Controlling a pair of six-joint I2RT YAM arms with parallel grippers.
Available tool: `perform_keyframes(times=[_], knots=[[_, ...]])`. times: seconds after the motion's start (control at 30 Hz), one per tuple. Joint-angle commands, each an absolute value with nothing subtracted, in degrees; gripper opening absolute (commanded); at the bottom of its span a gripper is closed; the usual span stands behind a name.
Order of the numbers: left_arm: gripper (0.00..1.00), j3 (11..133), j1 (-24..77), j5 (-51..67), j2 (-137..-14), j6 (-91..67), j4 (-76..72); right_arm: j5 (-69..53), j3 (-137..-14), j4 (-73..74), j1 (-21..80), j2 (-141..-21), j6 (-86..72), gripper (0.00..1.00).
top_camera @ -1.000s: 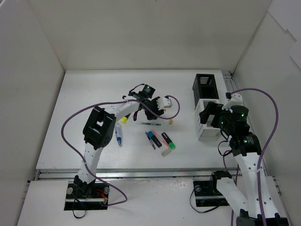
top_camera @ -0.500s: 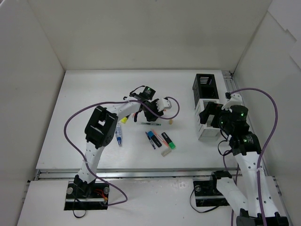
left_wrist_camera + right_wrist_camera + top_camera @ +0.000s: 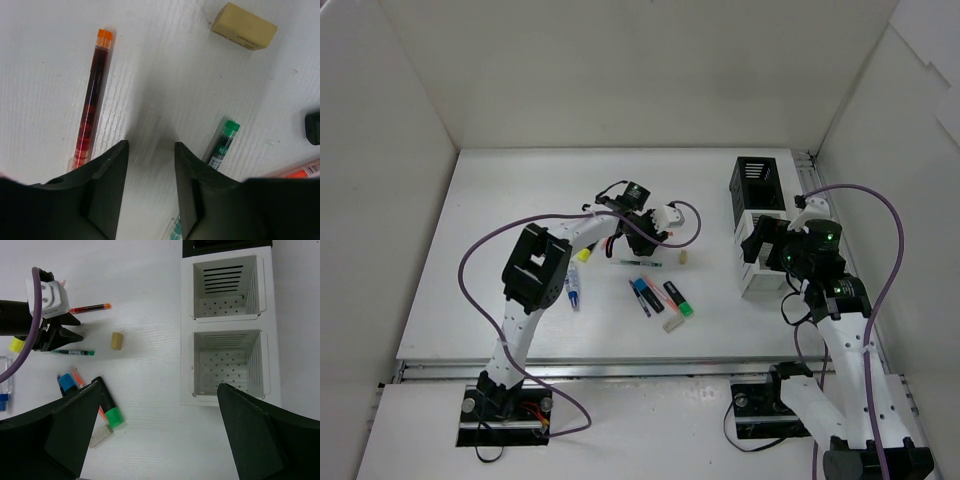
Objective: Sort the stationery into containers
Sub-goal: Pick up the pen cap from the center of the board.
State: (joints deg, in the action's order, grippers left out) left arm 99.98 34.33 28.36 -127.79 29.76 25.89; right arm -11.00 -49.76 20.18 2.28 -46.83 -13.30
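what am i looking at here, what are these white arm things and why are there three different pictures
Two robot arms are bolted to the near edge of a table. The overhead picture shows both: the left arm reaches to the middle, and the right arm hangs over a white box. The other two pictures come from a small camera on each wrist, looking down past the jaws. The left jaws are open over bare table between a red pen and a green-capped pen, with an eraser nearby. The right jaws are open above the white box, whose two compartments are empty. A green highlighter and others lie loose. Nothing is held.
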Motion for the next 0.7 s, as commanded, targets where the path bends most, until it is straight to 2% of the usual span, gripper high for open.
perform_keyframes(times=[0.0, 0.17, 0.27, 0.43, 0.57, 0.67], knots=[[0.34, 102.4, 33.7, 29.4, -127.7, 30.0, 27.0, -12.0, -52.0, 17.8, 2.0, -47.1, -12.5, 0.98], [0.32, 102.7, 33.7, 31.3, -127.9, 31.5, 28.1, -11.9, -51.8, 17.8, 2.0, -46.1, -12.4, 0.98], [0.39, 102.7, 33.7, 31.6, -128.1, 31.6, 28.3, -11.8, -51.8, 17.8, 1.9, -46.1, -12.4, 0.98], [0.43, 102.5, 33.7, 31.2, -128.1, 31.5, 27.9, -11.4, -51.8, 17.8, 2.0, -45.7, -12.4, 0.98], [0.42, 102.2, 33.7, 30.8, -128.1, 31.2, 27.4, -11.4, -51.6, 17.8, 1.9, -45.9, -12.5, 0.98], [0.36, 101.7, 34.3, 29.7, -127.9, 30.8, 26.5, -11.5, -51.5, 17.8, 2.2, -46.1, -12.5, 0.98]])
